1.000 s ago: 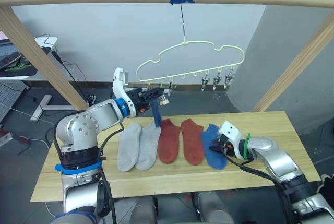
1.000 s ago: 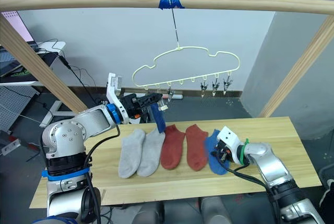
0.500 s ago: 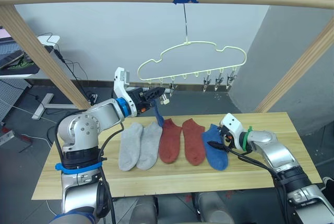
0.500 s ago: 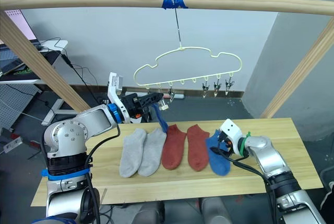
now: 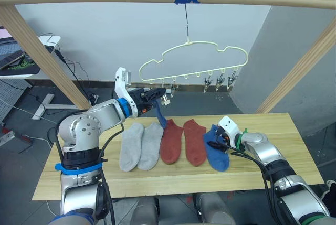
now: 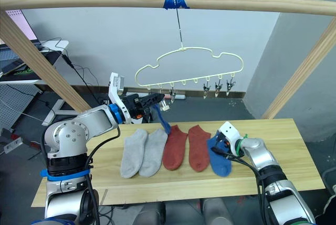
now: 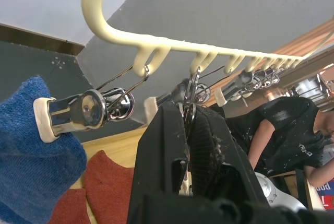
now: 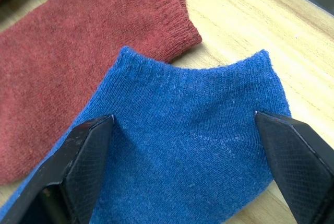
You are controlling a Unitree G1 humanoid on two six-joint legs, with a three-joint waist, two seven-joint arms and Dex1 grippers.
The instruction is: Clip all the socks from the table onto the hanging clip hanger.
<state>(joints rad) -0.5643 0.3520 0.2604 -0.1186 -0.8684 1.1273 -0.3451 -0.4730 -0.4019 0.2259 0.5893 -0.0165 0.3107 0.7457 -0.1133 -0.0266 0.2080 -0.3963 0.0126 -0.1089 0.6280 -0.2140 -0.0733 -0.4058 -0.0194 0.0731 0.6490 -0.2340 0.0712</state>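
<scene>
Socks: five are lying in a row on the table (image 5: pixel 273 130), one blue sock (image 5: pixel 159 114) is hanging from a hanger (image 5: pixel 194 62) clip. Left gripper (image 7: pixel 188 125) is pinching shut on a clip (image 7: pixel 192 85); right gripper (image 8: pixel 182 130) is wide open down at the blue table sock (image 8: pixel 193 145).

2 grey socks (image 5: pixel 139 145), 2 red socks (image 5: pixel 182 141), 2 blue socks (image 5: pixel 215 147), 1 hanger (image 5: pixel 193 63).

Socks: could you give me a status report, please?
Left gripper shut on a hanger clip; one blue sock clipped. Right gripper open down at table's blue sock. No obstruction seen.
</scene>
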